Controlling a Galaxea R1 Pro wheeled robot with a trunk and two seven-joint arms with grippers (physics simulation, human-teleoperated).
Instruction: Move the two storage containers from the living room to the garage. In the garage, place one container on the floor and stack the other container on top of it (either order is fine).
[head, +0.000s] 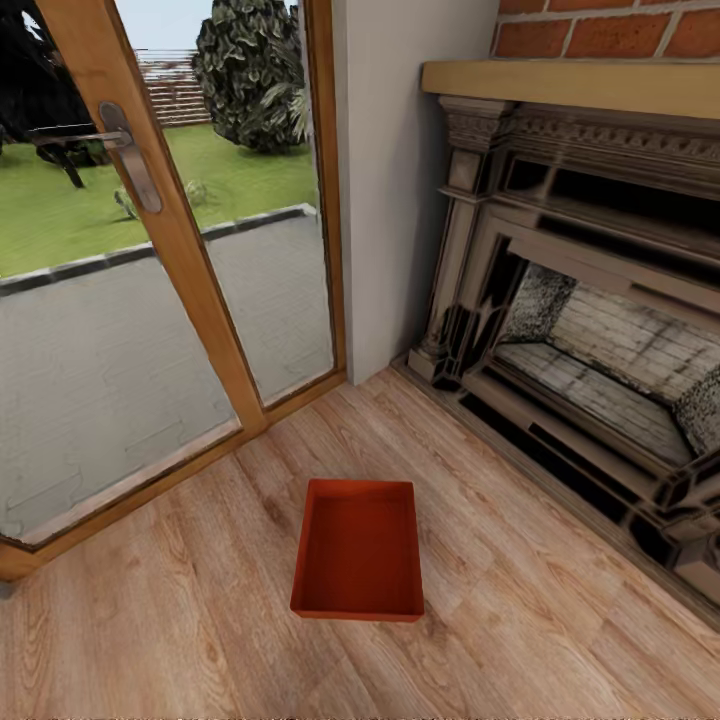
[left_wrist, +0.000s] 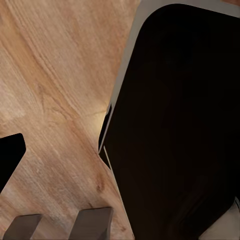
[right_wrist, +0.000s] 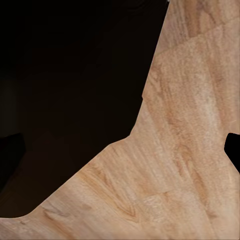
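Observation:
One red-orange open-top storage container (head: 359, 549) lies empty on the light wood-plank floor of the living room, in the lower middle of the head view, short side toward me. My left gripper (left_wrist: 120, 155) points down at the planks beside the robot's dark body; one black fingertip (left_wrist: 10, 155) sits at the picture's edge, and nothing is between the fingers. My right gripper (right_wrist: 120, 150) also hangs over bare planks, with a black fingertip (right_wrist: 233, 150) at the far edge and the fingers wide apart. Neither gripper is near the container.
A dark carved fireplace (head: 590, 370) with red brick (head: 610, 30) above it fills the right side. A wood-framed glass door (head: 150, 260) with a metal handle (head: 125, 155) stands at the left, a grey wall section (head: 400, 190) between them. Open plank floor (head: 180, 630) surrounds the container.

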